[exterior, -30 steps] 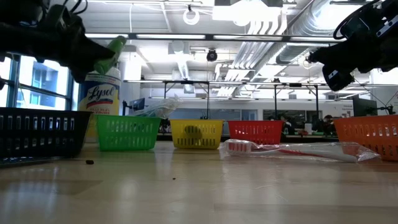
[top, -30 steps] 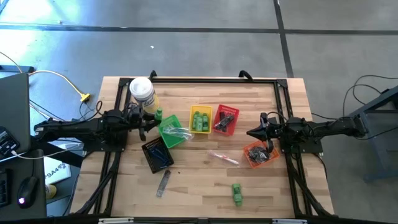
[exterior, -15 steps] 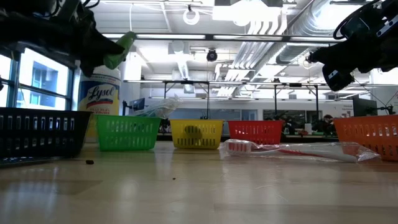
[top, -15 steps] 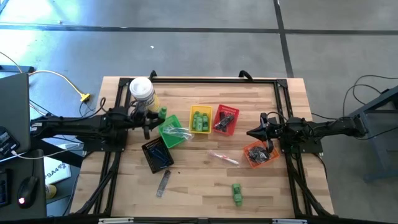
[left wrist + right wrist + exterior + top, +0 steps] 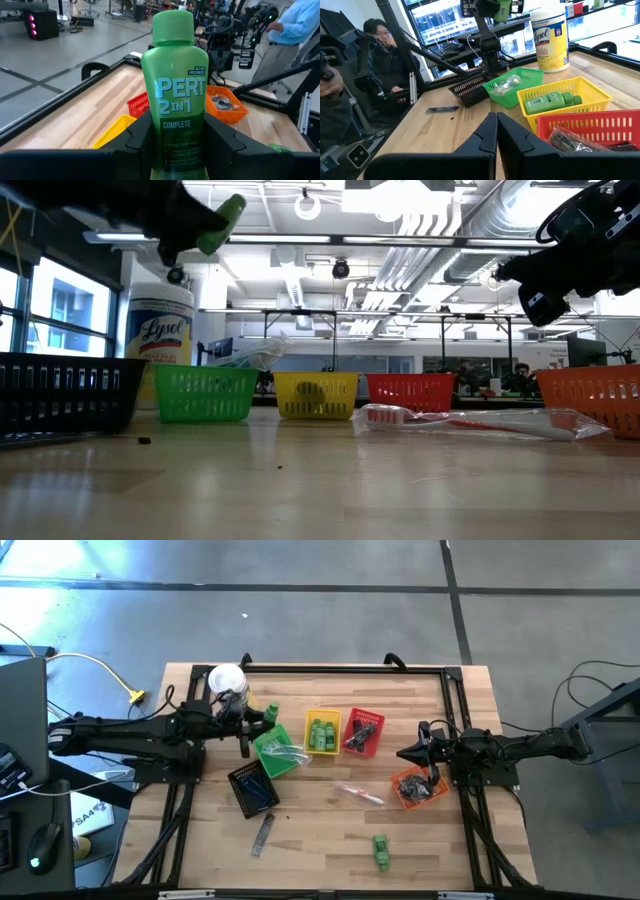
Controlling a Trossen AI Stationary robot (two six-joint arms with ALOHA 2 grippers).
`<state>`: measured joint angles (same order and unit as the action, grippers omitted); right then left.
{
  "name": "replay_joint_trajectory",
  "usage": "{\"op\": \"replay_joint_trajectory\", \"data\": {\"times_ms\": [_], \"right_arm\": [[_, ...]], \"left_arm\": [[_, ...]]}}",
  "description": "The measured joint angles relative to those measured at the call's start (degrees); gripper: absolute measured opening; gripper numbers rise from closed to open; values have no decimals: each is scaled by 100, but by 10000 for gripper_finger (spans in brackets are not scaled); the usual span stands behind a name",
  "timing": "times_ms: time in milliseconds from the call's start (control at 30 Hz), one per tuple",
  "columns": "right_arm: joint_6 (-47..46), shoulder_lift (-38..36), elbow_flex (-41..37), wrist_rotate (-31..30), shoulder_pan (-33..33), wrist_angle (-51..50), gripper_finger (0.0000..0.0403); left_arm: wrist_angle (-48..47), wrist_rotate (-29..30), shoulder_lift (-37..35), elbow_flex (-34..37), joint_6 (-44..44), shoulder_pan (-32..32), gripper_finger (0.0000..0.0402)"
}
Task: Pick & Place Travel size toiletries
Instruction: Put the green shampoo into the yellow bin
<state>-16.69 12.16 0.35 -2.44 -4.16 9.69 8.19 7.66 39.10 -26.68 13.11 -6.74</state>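
left pincer point(image 5: 175, 145) clamped on green bottle point(image 5: 174, 95), its base hidden, right pincer point(image 5: 496, 132) together

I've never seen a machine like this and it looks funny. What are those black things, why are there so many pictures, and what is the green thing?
The black things are two robot arms at a wooden table. Each ends in a gripper, like a two-finger hand. One picture looks straight down from above, one looks across the table top, and two come from little cameras on the arms' wrists.

The left gripper is squeezing a green shampoo bottle up in the air near the green basket. The right gripper is shut, holds nothing, and waits by the orange basket.

On the table also stand yellow, red and black baskets, with more green bottles in the yellow one. A white wipes canister stands at the back, and one more green bottle lies loose near the front.
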Motion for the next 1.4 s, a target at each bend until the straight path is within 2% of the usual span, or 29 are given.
{"op": "replay_joint_trajectory", "data": {"times_ms": [200, 500, 833, 1100, 1400], "right_arm": [[0, 0, 1, 2, 2, 0, 2], [0, 0, 1, 4, 1, 0, 2], [0, 0, 1, 144, 1, 0, 2], [0, 18, 1, 157, 1, -4, 2], [-11, 89, 1, 139, 0, -11, 2]], "left_arm": [[-506, 133, 599, -731, -77, 0, 120], [-1501, 761, 1607, -1643, 715, 0, 120], [-2665, 769, 3062, -2923, 1144, -4, 120], [-2634, 736, 3985, -3546, 1428, -4, 120], [-2495, 575, 4976, -3649, 2222, -12, 120]]}}
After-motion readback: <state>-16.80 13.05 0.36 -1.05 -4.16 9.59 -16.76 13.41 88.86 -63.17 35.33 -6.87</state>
